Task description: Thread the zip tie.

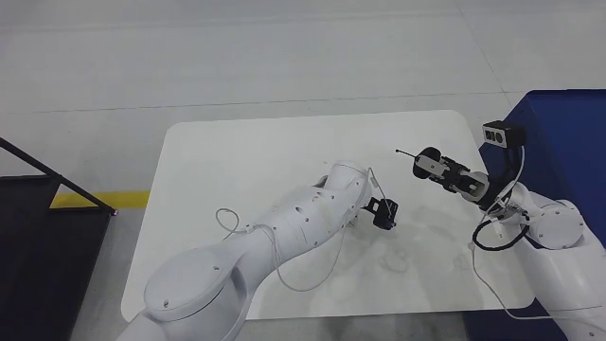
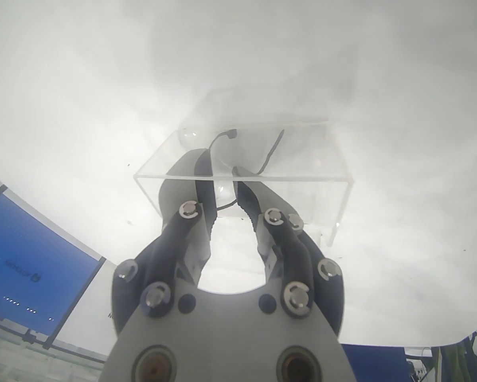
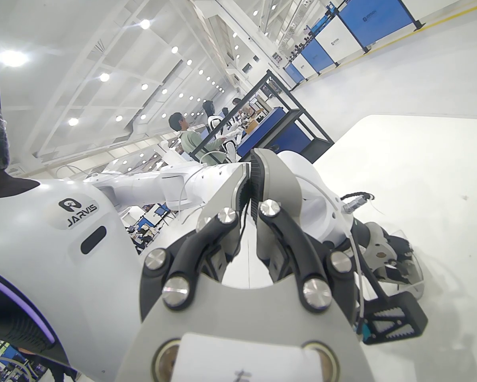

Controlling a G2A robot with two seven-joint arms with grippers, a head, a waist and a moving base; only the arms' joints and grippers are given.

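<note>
Above table (image 1: 237, 161) | right tool (image 3: 249, 166) pinches thin black zip tie (image 1: 406, 155) | left tool (image 2: 223, 178) narrow

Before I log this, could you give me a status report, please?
Right claw shut on zip tie. Left claw at clear block. Zip tie apart from block, nothing between.

Thin black plastic zip tie (image 1: 405, 155): straight, raised, one end pinched between the closed fingers of the right gripper (image 1: 419, 161), free tip pointing outward. Seen through clear acrylic cover (image 2: 302, 178): curved black tie strand (image 2: 210, 145) ending in a small square head, second strand (image 2: 273, 149) beside it. Same tie or separate, unclear.
</note>
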